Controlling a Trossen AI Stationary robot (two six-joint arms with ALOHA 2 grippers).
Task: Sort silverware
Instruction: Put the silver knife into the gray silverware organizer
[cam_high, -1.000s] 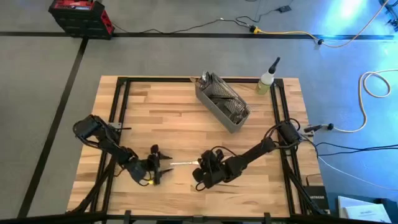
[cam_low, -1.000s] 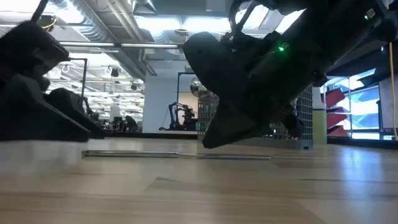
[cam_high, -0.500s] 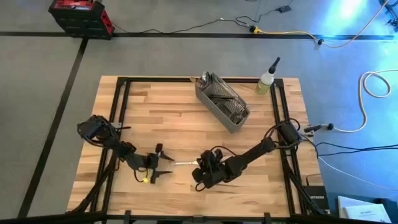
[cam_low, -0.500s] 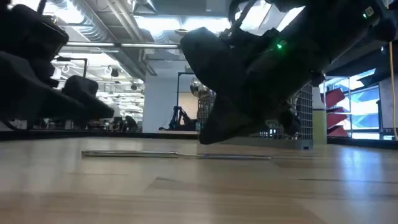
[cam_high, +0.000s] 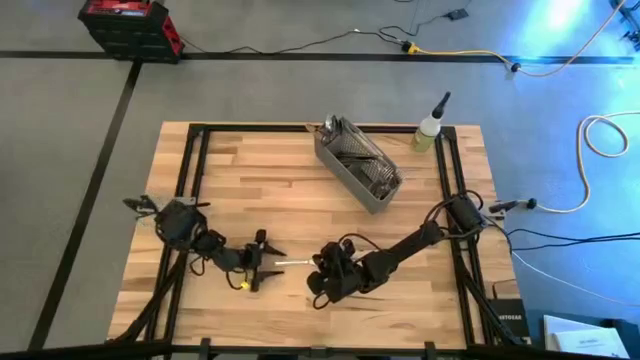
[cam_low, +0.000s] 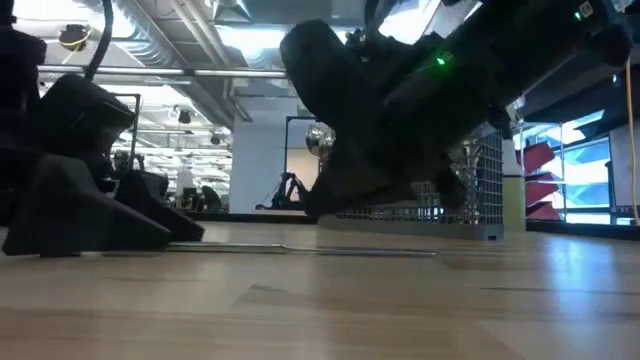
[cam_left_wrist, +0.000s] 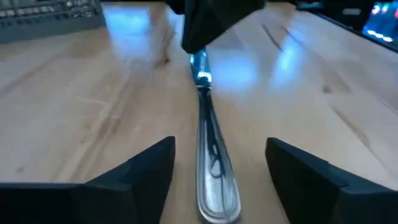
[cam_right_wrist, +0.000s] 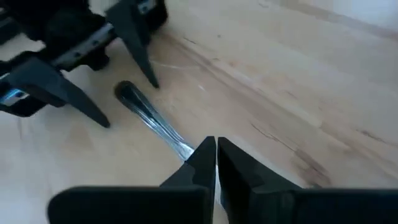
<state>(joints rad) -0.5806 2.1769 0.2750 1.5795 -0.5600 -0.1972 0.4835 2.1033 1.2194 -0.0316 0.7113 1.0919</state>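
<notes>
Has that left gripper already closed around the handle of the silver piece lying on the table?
No. In the left wrist view the left gripper is open, its fingers apart on either side of the utensil's handle, not touching it.

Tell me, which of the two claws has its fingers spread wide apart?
The left gripper: open, its fingers either side of the silverware piece's handle on the table. The right gripper is pinched shut on the other end.

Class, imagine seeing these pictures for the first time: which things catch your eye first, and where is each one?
A single piece of silverware lies flat on the table's near middle, its handle between the open fingers of the left gripper. The right gripper is shut on its other end. Farther back stands a gray mesh basket holding more silverware.
</notes>
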